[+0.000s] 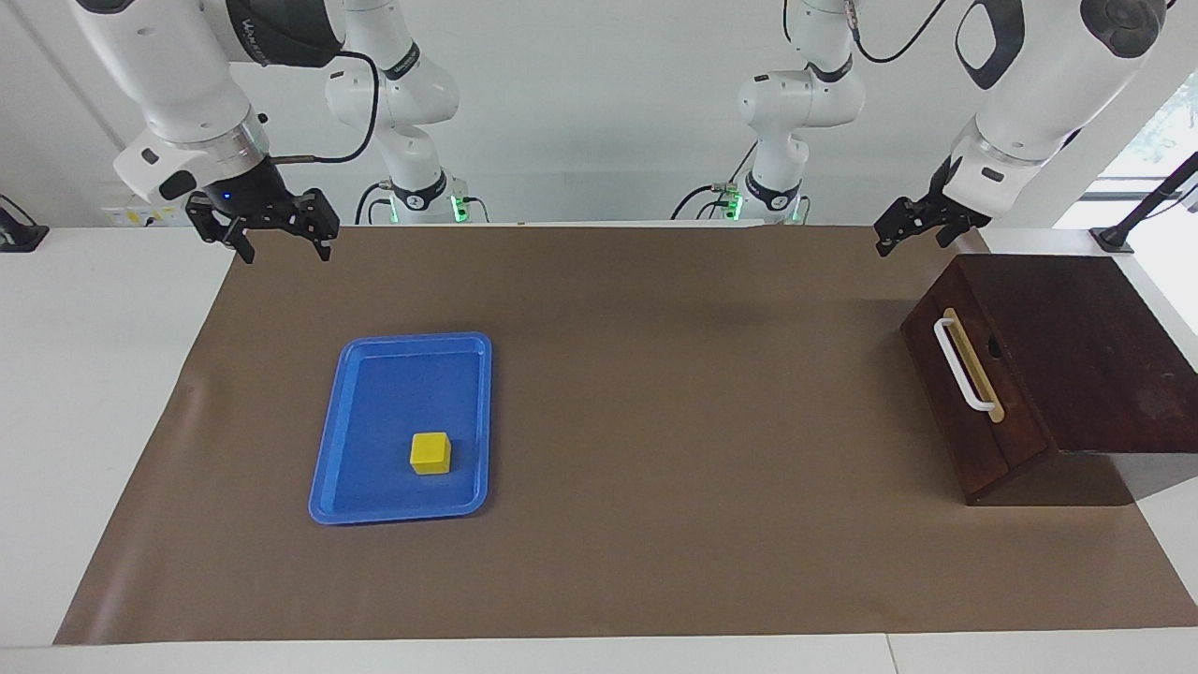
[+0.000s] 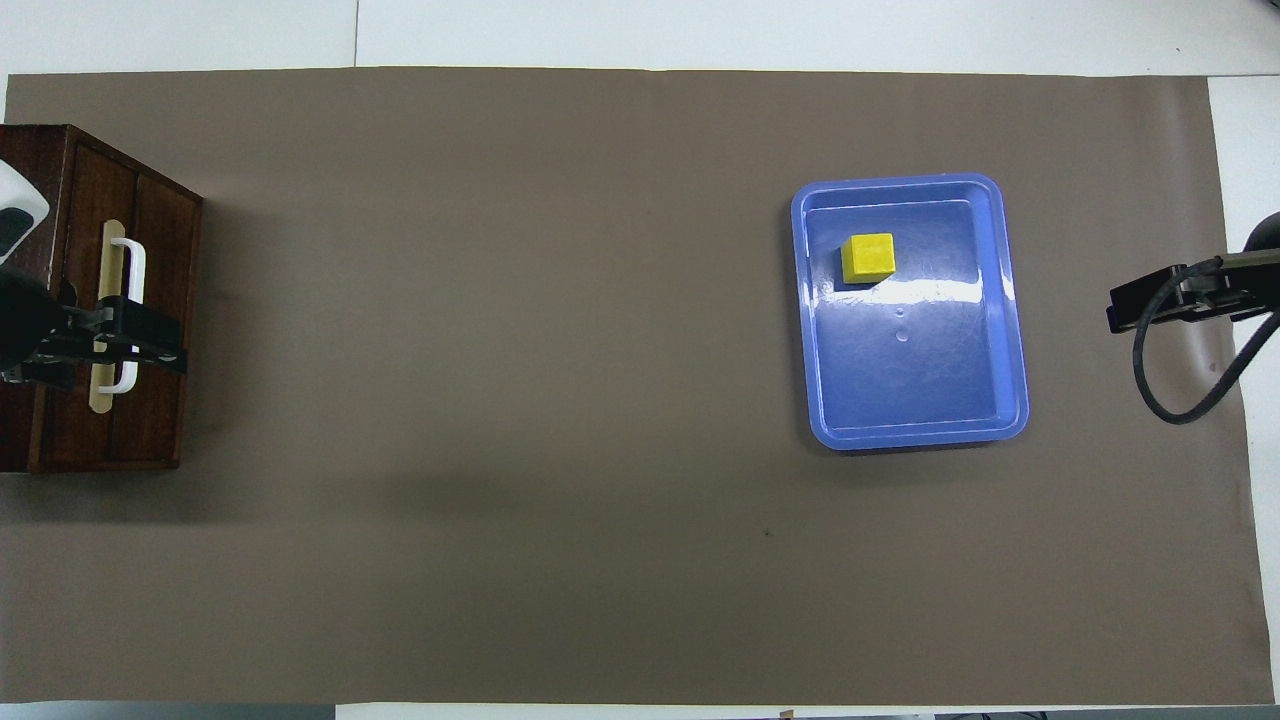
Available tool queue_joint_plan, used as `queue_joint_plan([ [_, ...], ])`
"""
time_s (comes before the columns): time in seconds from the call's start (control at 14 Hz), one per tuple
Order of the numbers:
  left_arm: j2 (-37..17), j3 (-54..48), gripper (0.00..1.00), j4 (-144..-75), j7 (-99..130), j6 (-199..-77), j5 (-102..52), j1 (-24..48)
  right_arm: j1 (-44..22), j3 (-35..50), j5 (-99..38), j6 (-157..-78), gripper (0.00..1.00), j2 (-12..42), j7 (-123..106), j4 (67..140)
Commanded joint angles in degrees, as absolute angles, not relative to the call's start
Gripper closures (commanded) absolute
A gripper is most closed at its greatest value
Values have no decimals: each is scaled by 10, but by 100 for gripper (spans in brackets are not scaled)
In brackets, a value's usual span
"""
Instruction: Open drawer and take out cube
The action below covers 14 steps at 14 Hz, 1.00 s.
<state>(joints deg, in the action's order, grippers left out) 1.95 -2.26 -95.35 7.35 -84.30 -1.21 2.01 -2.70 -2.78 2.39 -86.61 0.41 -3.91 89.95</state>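
The drawer (image 1: 973, 417) is shut in its dark wooden box at the left arm's end of the table, its white bar handle (image 1: 962, 365) showing; it also shows in the overhead view (image 2: 160, 250). The yellow cube (image 1: 430, 452) sits in the blue tray (image 1: 328, 449), seen from above as well (image 2: 867, 256). My left gripper (image 1: 911, 245) is open and empty, raised in the air by the box's corner nearest the robots; from above it (image 2: 125, 340) covers the handle. My right gripper (image 1: 284, 251) (image 2: 1170, 298) is open and empty, raised over the mat's edge near the tray.
A brown mat (image 1: 655, 421) covers the table. The blue tray (image 2: 1012, 300) lies toward the right arm's end. The wooden box top (image 1: 1086, 346) lies flat above the drawer front.
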Motion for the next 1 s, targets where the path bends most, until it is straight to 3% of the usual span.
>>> queue_joint_plan([
  [0.0,12,-29,0,-969,57,-850,-13,11,-27,-25,11,-861,3,-3,-51,909],
  [0.93,13,-25,0,-943,18,-836,-8,19,-33,-25,7,-830,2,-3,18,909],
])
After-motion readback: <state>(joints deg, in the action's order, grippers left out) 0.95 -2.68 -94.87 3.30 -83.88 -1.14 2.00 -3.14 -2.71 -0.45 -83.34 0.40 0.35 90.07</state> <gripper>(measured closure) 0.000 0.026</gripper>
